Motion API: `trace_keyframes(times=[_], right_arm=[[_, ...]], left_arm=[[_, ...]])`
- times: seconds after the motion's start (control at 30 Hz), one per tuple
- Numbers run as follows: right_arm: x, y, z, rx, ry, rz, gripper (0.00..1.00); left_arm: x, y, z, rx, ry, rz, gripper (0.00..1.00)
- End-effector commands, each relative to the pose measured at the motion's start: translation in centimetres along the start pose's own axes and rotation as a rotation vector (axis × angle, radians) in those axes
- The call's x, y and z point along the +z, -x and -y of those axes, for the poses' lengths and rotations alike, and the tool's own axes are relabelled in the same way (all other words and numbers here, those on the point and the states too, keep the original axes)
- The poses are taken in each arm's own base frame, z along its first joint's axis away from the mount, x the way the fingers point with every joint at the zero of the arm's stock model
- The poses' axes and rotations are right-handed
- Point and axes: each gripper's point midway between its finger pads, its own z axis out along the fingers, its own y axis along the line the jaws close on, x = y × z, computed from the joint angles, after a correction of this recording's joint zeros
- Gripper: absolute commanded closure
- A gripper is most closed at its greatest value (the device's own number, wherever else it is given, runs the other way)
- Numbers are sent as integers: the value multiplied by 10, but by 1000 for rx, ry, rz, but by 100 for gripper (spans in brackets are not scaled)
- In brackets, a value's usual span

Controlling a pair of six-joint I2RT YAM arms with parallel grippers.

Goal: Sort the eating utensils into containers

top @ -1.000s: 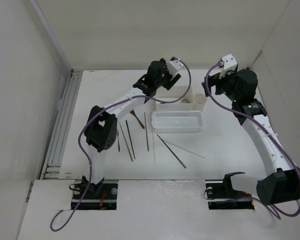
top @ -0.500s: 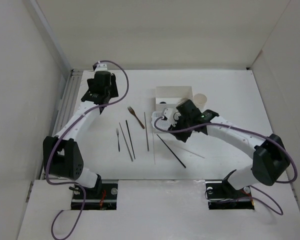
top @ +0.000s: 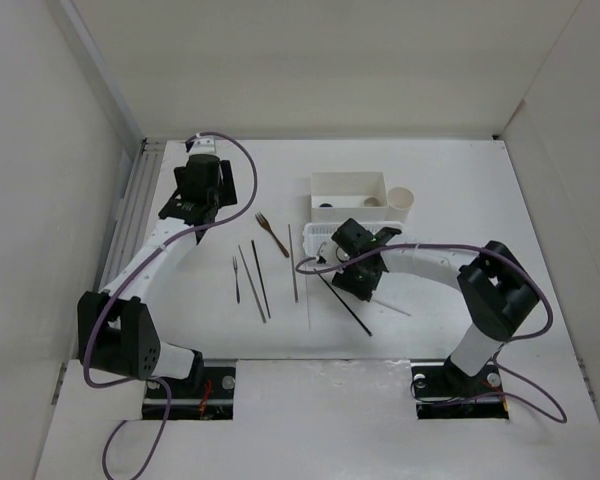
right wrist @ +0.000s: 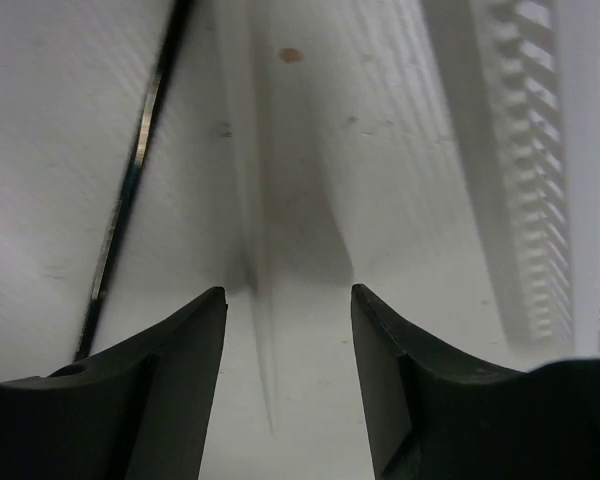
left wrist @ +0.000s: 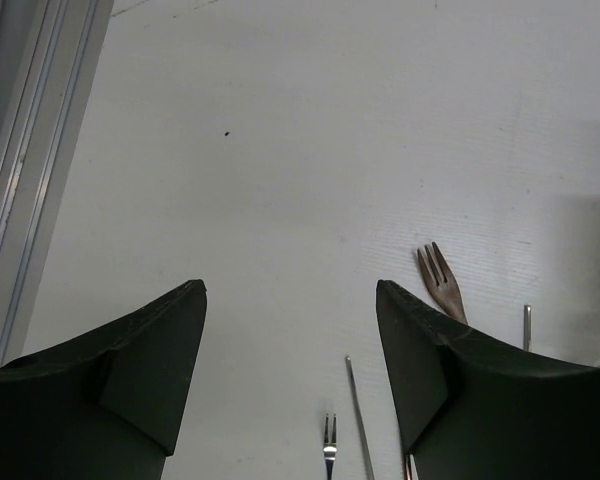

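Currently right end effector point(right wrist: 287, 292) open, straddling pale chopstick point(right wrist: 248, 200); left end effector point(left wrist: 290, 288) open, brown fork point(left wrist: 440, 285) ahead.

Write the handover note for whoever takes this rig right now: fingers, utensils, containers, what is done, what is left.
Left gripper: fingers open, empty, above the table near the brown fork.
Right gripper: fingers open, low, astride a pale chopstick beside the basket; not gripped.
Loose on the table: brown fork, small dark fork, four chopsticks in a row, long dark chopstick, the pale one.
Done: white box holds two small items, kind unclear. Cup contents not visible.
Left: all loose utensils.
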Motion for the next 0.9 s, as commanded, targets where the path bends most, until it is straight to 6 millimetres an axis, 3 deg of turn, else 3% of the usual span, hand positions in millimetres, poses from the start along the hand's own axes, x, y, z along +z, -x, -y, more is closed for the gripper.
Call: trace_keyframes(times=[0.0,0.17,0.2,0.3,0.4,0.57,0.63,0.73,0.87], right_arm=[[-17,23,-13,-20,-7,64,42],[-3,30,-14,14,-14,16,43],[-2,31,-12,25,-25,12,48],[7,25,-8,36,-52,-31,55],[12,19,-10,35,-43,-62,56],[20,11,-11,33,-41,-103,58],[21,11,-4,55,-82,-119,65],[26,9,-2,65,-94,-139,96],[18,23,-4,70,-73,-85,100]], left_arm=[[-4,15,0,-2,-7,54,35],[2,15,12,2,-56,36,35],[2,15,12,2,-56,36,35],[4,23,10,3,-51,49,35],[7,23,8,14,-37,51,35],[5,43,11,8,-45,92,35],[5,43,11,17,-44,92,35],[4,50,8,32,-27,114,33],[3,58,7,35,-19,136,33]])
